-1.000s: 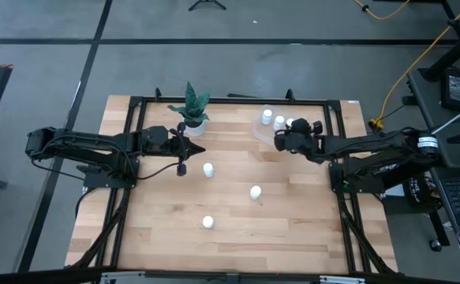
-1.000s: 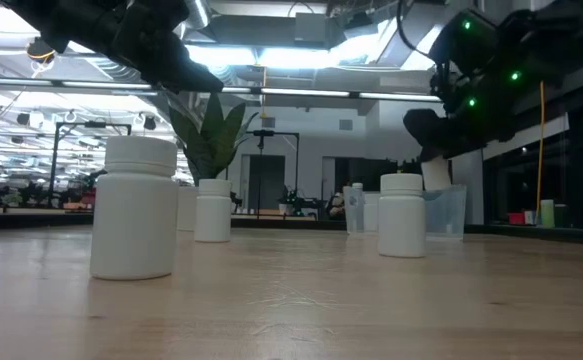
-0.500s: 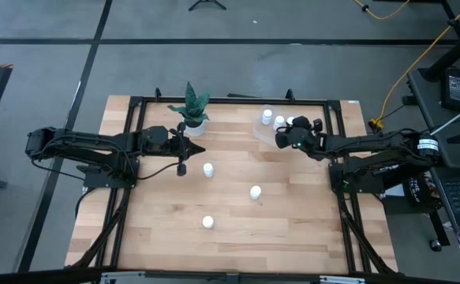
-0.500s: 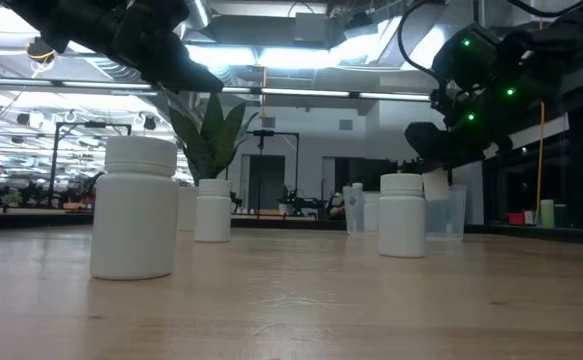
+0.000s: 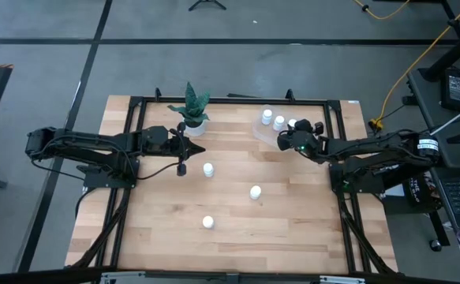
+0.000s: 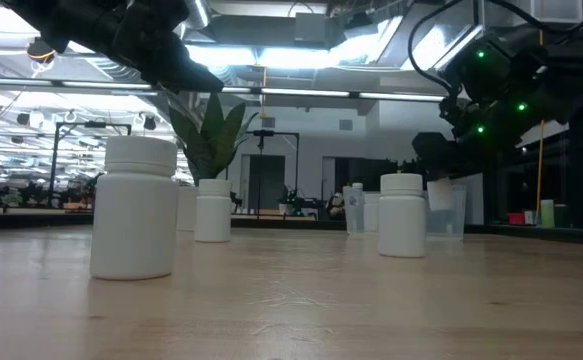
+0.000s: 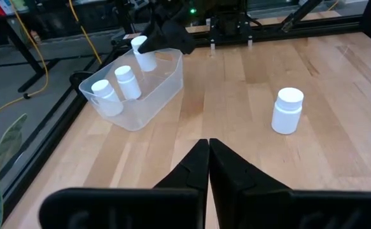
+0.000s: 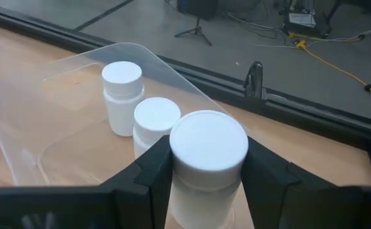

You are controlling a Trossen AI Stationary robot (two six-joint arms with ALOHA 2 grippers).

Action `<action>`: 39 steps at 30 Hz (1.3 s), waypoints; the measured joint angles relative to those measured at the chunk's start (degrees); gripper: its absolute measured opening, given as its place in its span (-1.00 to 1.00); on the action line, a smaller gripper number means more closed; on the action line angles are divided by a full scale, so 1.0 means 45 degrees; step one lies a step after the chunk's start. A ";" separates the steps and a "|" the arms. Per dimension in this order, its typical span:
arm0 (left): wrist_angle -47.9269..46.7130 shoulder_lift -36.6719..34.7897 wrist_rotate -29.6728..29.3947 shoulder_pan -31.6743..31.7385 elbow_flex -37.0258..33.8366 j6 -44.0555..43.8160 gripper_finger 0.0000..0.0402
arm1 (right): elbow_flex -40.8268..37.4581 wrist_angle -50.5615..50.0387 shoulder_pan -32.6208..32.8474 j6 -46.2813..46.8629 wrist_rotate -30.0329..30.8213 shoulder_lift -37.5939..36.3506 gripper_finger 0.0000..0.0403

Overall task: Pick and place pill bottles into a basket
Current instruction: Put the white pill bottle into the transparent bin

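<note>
- The right pincer, clamped on a pill bottle, has carried it over the basket, beside two bottles already inside
- Release looks next; left pincer shut, waiting by the plant; three bottles remain on the counter

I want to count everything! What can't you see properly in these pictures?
- Held pill bottle: the right gripper fingers hide its sides in the right wrist view.
- Basket: in the low view, a table bottle partly covers it.
- Plant pot: leaves hide it from above.
</note>
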 joint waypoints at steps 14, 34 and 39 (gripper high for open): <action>0.0364 -0.0005 -0.0019 0.0002 -0.0005 0.0001 -0.97 | 0.0002 0.0661 -0.0079 0.0023 0.0242 0.1132 -0.27; 0.0364 -0.0005 -0.0046 -0.0001 -0.0010 0.0007 -0.99 | 0.0008 0.1641 -0.0357 0.0320 0.0112 0.2139 -0.27; 0.0364 -0.0005 -0.0044 -0.0003 -0.0010 0.0044 -0.96 | 0.0036 0.1687 -0.0537 0.0341 0.0192 0.2304 -0.27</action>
